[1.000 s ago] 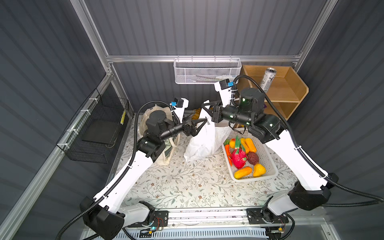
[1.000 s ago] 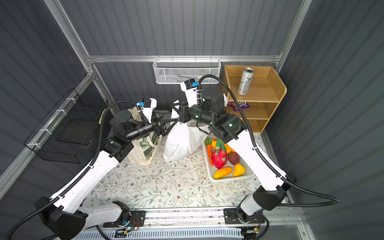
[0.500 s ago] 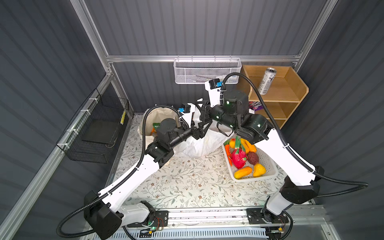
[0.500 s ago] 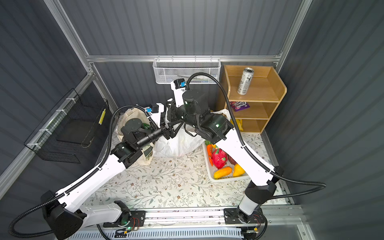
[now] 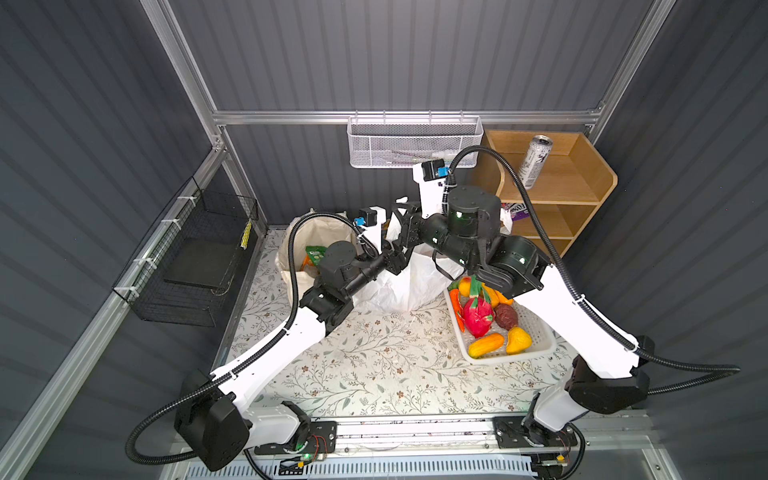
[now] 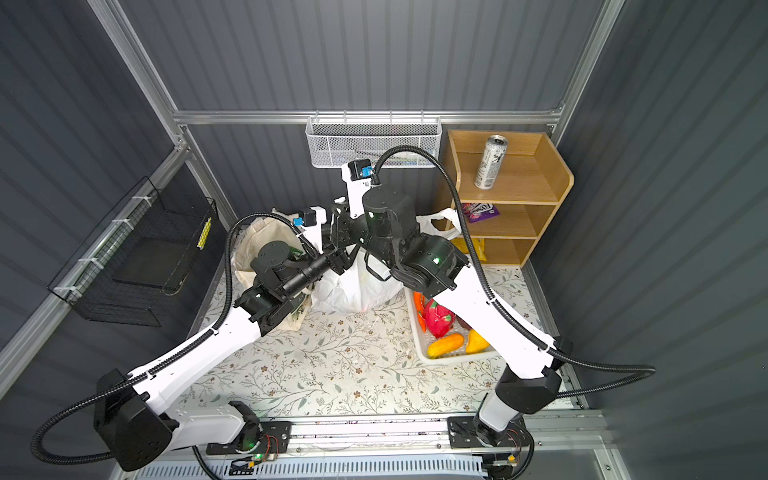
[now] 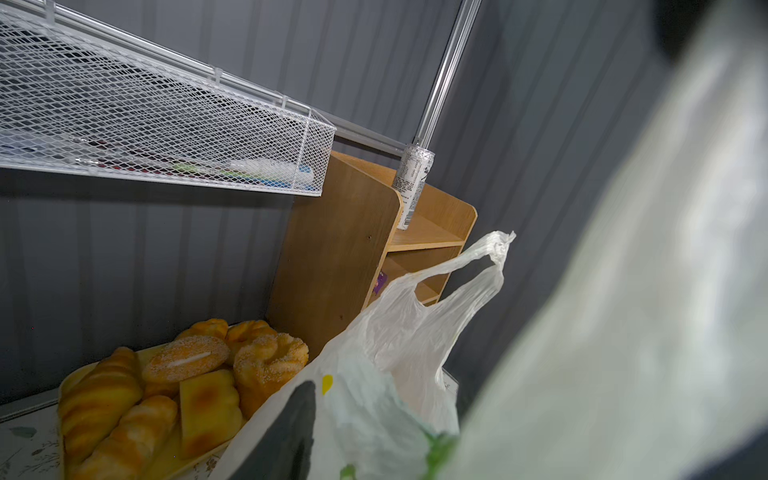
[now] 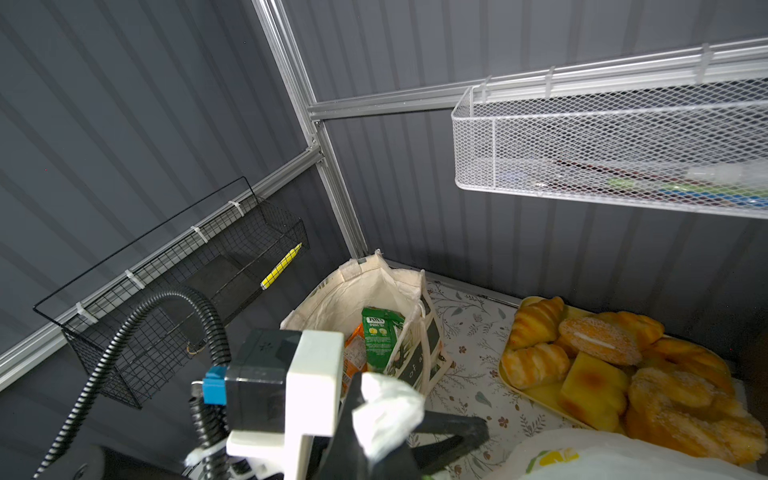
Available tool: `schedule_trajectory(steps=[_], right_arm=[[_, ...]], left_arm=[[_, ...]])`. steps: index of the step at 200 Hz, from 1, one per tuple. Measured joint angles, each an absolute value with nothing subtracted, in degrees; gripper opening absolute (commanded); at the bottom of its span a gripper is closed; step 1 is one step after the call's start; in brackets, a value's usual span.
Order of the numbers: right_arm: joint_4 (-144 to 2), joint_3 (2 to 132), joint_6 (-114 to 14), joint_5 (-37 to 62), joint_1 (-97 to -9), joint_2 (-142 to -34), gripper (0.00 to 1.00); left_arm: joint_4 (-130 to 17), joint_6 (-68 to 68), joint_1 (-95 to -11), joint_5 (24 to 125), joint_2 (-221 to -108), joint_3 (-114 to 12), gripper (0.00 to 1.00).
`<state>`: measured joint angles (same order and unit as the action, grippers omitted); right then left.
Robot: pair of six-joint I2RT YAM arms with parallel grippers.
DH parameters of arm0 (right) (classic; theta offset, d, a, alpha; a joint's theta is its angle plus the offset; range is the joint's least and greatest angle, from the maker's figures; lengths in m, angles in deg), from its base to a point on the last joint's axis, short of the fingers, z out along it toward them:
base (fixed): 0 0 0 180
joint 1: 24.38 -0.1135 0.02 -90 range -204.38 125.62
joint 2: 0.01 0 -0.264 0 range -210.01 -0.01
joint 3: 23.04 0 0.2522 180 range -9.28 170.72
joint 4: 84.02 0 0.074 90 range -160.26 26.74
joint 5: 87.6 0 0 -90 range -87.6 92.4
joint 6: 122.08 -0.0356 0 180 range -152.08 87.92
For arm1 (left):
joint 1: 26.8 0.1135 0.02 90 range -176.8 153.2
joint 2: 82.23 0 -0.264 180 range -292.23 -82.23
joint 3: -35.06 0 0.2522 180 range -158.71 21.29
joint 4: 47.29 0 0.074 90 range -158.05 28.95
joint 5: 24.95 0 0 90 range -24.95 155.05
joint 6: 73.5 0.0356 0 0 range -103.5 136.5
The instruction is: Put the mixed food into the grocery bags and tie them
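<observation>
Floral tabletop (image 5: 374, 365) inside grey corrugated walls (image 5: 374, 54); right tool (image 5: 405, 227) clamps the white plastic bag (image 5: 409, 286); left tool (image 5: 395, 261) spread unclear.

The plastic bag (image 5: 399, 286) is white with yellow and green print, the tote (image 8: 374, 286) beside that bag cream with a dark leafy side, the cloth (image 5: 374, 370) under it pale with brown-green sprigs, and the can (image 5: 536, 164) beyond it silver and black.

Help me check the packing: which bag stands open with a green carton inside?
The cream canvas tote, with the green carton upright in its gaping mouth; the white plastic bag beside it is crumpled, its contents hidden.
</observation>
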<state>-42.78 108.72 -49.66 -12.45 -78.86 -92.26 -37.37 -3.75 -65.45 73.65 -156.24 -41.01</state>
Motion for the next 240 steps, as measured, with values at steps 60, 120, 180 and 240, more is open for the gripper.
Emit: schedule_trajectory(steps=[60,120,180,240], right_arm=[[-43.28,108.17,-49.73,-12.89,-78.86,-92.19,0.00],[-39.41,105.42,-50.10,-10.49,-70.07,-86.64,0.65],[-36.26,84.37,-50.15,-6.31,-48.81,-61.77,0.91],[-37.46,70.56,-47.17,8.00,-37.90,-62.84,0.91]], left_arm=[[-34.83,-5.59,-65.45,73.33,-156.24,-37.99,0.00],[-35.99,-6.79,-64.32,74.07,-156.27,-37.99,0.00],[-38.20,-8.19,-62.74,75.86,-155.74,-37.29,0.00],[-39.20,-8.86,-62.74,76.71,-154.71,-37.10,0.00]])
